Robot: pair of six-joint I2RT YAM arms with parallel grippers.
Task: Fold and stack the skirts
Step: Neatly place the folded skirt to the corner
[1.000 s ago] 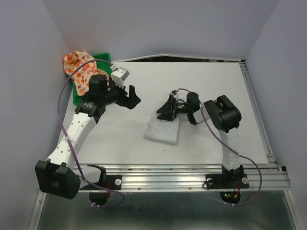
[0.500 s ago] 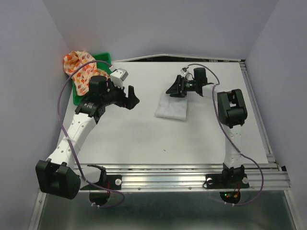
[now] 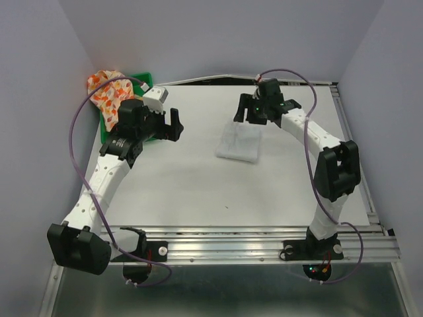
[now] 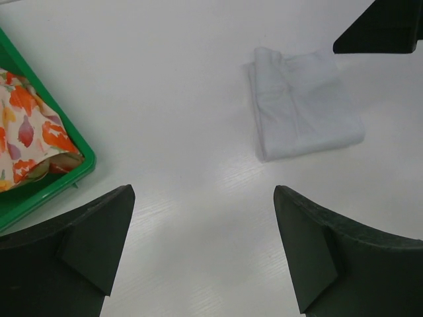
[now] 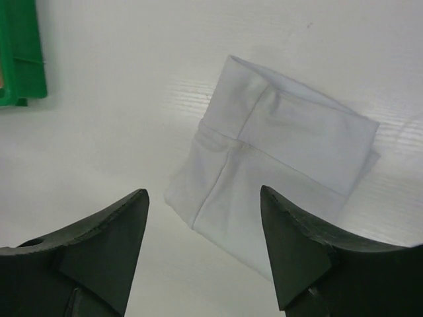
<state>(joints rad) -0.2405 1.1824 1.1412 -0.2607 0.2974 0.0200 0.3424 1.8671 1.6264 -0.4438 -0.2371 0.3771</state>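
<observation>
The white skirt (image 3: 239,141) lies folded flat on the table, right of centre; it also shows in the left wrist view (image 4: 303,104) and the right wrist view (image 5: 277,162). The floral skirt (image 3: 110,92) lies bunched in the green tray (image 3: 141,80) at the far left, and it shows in the left wrist view (image 4: 30,135). My right gripper (image 3: 250,112) is open and empty, above the white skirt's far edge (image 5: 203,198). My left gripper (image 3: 170,125) is open and empty over bare table (image 4: 201,198), between the tray and the white skirt.
The green tray's corner (image 4: 78,165) sits at the left of the left wrist view and in the right wrist view (image 5: 23,53). Walls close in the table at the back and left. A metal rail (image 3: 251,241) runs along the near edge.
My right gripper moved from the table's middle to the far side and let go of the white skirt there. My left gripper drew back a little toward the tray.
</observation>
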